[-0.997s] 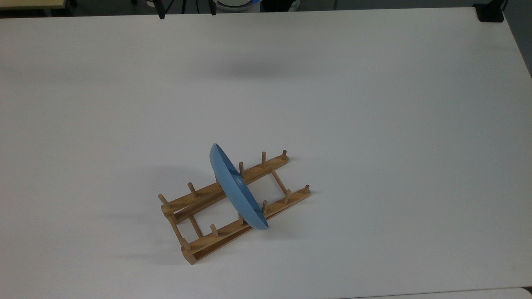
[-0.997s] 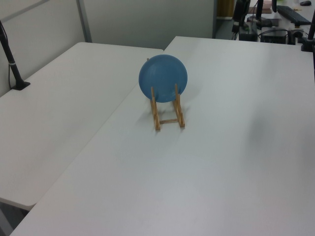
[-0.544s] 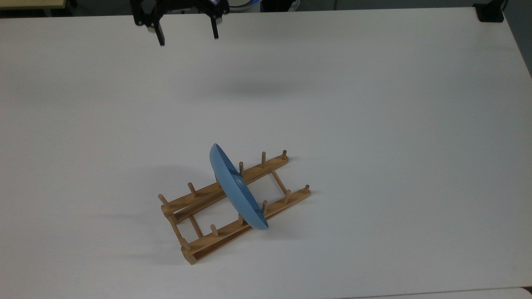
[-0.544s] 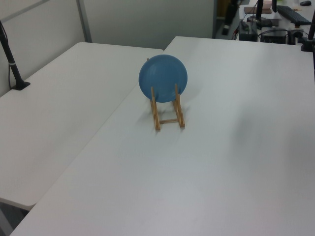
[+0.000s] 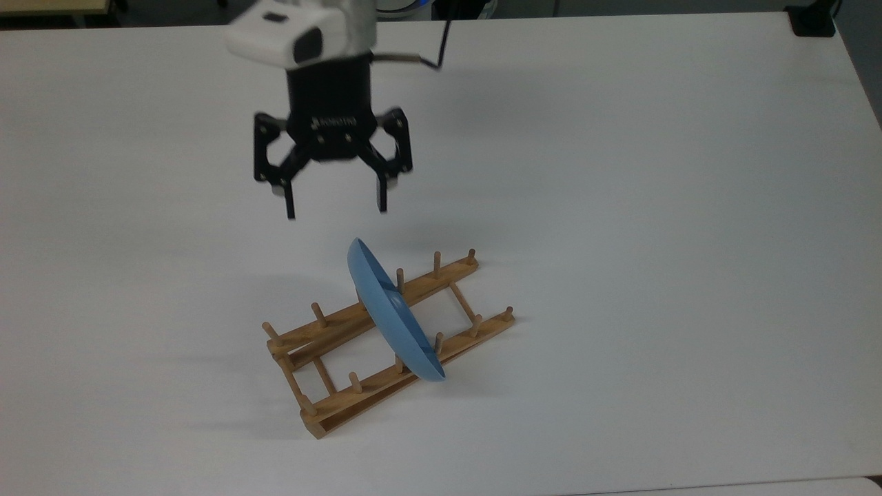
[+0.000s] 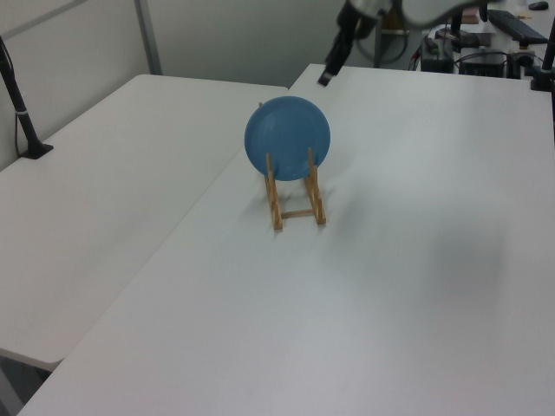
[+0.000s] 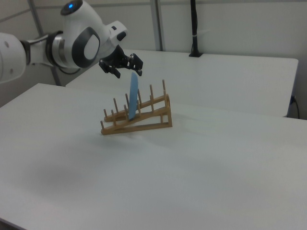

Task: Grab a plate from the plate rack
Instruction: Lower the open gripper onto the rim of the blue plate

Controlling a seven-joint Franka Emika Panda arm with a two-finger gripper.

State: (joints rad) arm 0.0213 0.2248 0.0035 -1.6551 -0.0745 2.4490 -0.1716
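Observation:
The light-blue plate (image 5: 394, 318) stands on edge between the pegs of the wooden plate rack (image 5: 358, 401) on the white table. In the left view the plate (image 6: 287, 139) shows its round face above the rack (image 6: 297, 206). In the right view the plate (image 7: 133, 98) is seen edge-on in the rack (image 7: 144, 120). My gripper (image 5: 336, 210) hangs open in the air with nothing between its fingers, just beyond the plate's upper rim toward the top view's top. The right view shows my gripper (image 7: 125, 72) slightly above and left of the plate's top edge.
The white table (image 5: 620, 207) spreads wide around the rack. A second table (image 6: 104, 199) adjoins it on the left view's left, bearing a black post (image 6: 19, 100). A black clamp (image 5: 813, 21) sits at the top view's upper right corner. My white arm (image 7: 72, 43) reaches in from the right view's left.
My gripper has come in from the top view's top edge and travelled down toward the plate, staying open. Plate and rack have not moved.

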